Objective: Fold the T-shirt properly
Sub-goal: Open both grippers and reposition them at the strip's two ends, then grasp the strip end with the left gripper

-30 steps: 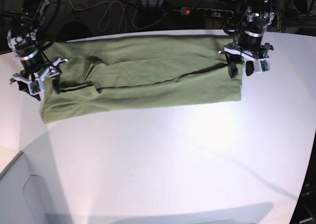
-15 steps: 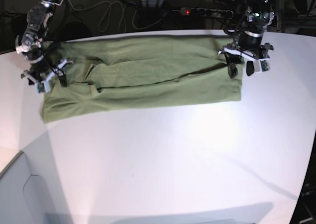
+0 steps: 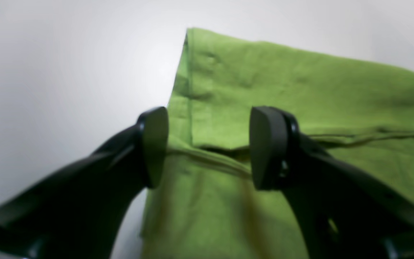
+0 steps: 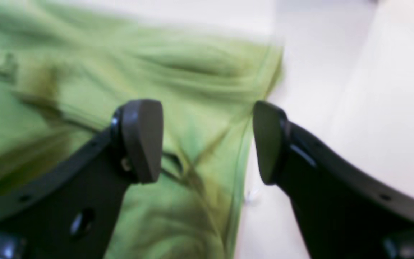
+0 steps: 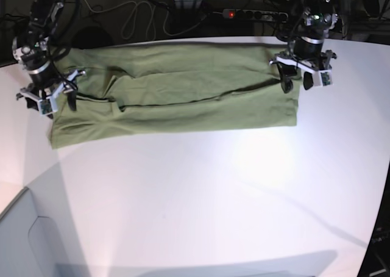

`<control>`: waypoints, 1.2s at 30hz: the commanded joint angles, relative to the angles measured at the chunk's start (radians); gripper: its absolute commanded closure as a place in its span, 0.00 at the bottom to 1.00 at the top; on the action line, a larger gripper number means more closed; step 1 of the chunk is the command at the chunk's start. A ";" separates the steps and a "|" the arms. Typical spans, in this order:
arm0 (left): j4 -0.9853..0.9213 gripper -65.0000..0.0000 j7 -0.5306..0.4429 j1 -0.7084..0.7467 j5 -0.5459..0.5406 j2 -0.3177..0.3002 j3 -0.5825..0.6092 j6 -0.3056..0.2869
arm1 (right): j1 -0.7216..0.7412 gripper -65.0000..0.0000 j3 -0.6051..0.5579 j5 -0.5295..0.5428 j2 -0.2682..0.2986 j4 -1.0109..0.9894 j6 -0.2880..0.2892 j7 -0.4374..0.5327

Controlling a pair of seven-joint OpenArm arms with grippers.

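T-shirt (image 5: 177, 94) lies as a long band across the far side of the surface (image 5: 213, 191), long axis running left-right between my two arms. At the base view's left end, my right claw (image 5: 47, 97) straddles the short edge: jaws parted, nothing gripped, one finger over cloth, one over bare surface. At the other end my left claw (image 5: 303, 77) is half open, empty, over that end's hem and fold line. Each arm is nearest its own end.
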 commanded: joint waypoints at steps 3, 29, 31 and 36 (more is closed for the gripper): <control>0.012 0.46 -0.026 -0.002 -0.001 -0.007 -0.027 0.001 | -0.007 0.42 -0.024 0.010 -0.024 0.031 0.013 0.019; -0.152 0.46 -0.030 -0.062 -0.003 0.020 0.006 -0.001 | 0.017 0.42 -0.195 0.007 -0.046 -0.179 0.012 0.025; -0.164 0.46 -0.032 -0.062 -0.003 0.020 0.014 -0.001 | 0.017 0.42 -0.193 0.007 -0.046 -0.177 0.012 0.025; -0.177 0.46 -0.032 -0.076 -0.003 0.020 0.016 0.001 | 0.014 0.42 -0.192 0.007 -0.046 -0.177 0.012 0.025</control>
